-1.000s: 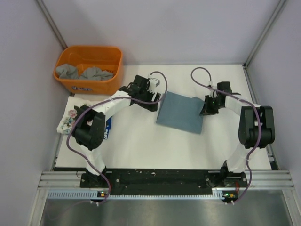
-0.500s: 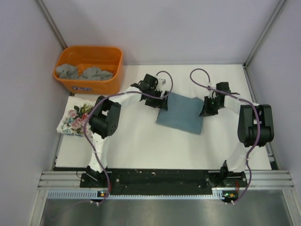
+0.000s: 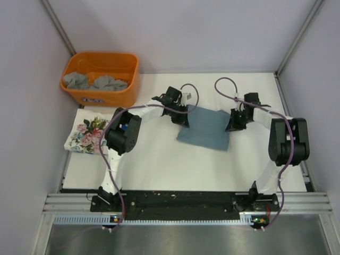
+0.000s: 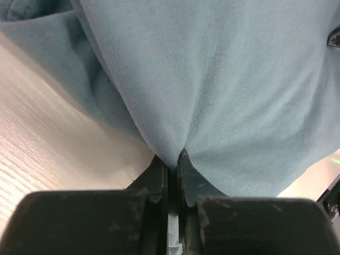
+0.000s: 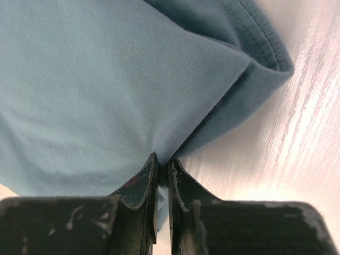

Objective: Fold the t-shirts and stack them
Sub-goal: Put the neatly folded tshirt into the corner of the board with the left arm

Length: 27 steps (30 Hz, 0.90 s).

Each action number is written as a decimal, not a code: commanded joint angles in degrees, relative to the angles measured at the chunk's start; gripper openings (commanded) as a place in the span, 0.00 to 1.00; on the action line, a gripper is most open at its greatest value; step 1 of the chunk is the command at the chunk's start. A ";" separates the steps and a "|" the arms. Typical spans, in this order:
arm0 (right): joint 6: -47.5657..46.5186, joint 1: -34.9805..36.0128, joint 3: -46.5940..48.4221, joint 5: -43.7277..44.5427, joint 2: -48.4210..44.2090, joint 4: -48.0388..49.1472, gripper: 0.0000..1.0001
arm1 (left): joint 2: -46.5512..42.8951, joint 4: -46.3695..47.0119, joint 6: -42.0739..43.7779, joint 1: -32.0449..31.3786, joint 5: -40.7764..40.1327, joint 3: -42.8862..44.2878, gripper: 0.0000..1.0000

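Note:
A folded dusty blue-grey t-shirt (image 3: 206,127) lies mid-table. My left gripper (image 3: 184,120) is shut on its left edge; in the left wrist view the cloth (image 4: 223,79) is pinched between the black fingers (image 4: 192,175). At the shirt's right edge my right gripper (image 3: 232,123) is shut too, with a fold of blue cloth (image 5: 106,79) caught between its fingers (image 5: 139,183). A folded white floral t-shirt (image 3: 85,135) rests at the table's left edge. Several crumpled grey t-shirts (image 3: 95,82) lie inside the orange tub (image 3: 101,96).
The orange tub stands at the back left corner, beyond the floral shirt. Metal frame posts (image 3: 59,26) and grey side walls close in the white table (image 3: 159,159). The arm bases sit on the black rail (image 3: 180,202) at the near edge.
My left arm has swung right from near the floral shirt to the blue shirt's left edge and closed on it. The right gripper has held its grip without moving.

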 commanded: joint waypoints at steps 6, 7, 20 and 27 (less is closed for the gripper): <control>1.36 0.55 -0.71 3.91 -6.01 1.33 0.98 | -8.27 -0.04 5.45 1.97 -4.08 -9.04 0.00; 1.80 0.63 -0.98 4.70 -7.85 1.41 0.99 | -9.76 -0.66 6.86 2.15 -4.78 -10.53 0.00; 3.47 0.46 -2.47 6.29 -22.19 1.15 0.99 | -28.40 -13.40 28.30 7.42 -20.60 -24.95 0.00; 3.30 0.63 -3.09 5.85 -22.02 1.15 0.99 | -35.70 -20.52 35.08 8.39 -31.14 -29.26 0.00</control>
